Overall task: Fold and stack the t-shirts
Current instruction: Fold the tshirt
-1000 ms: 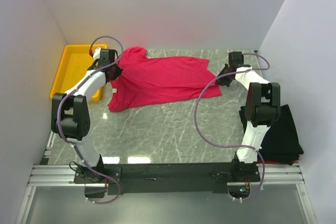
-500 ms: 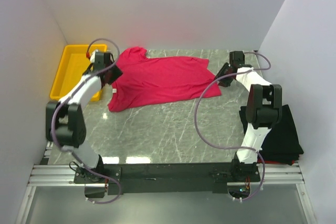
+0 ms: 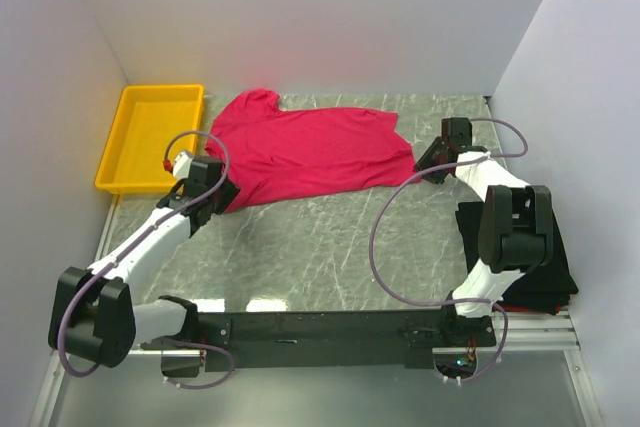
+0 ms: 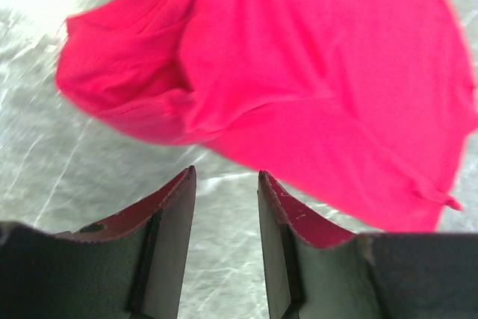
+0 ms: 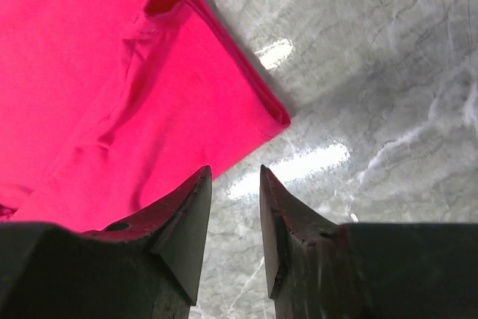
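Black t-shirt heaped at the near right edge of the bench, partly hidden behind the right arm. Further in, on the left side, left gripper low over the bench, jaws parted a modest way, nothing gripped, only bare bench top in the gap. Tips right at the near left corner of the crimson-pink t-shirt, contact impossible to judge. Over on the right, right gripper likewise parted and empty, poised above bare bench just beside the shirt's right corner. That crimson-pink t-shirt spread wide and mostly flat across the far half of the bench, lightly wrinkled, one sleeve bunched towards the far left. Yellow tray in the far left corner, near that sleeve.
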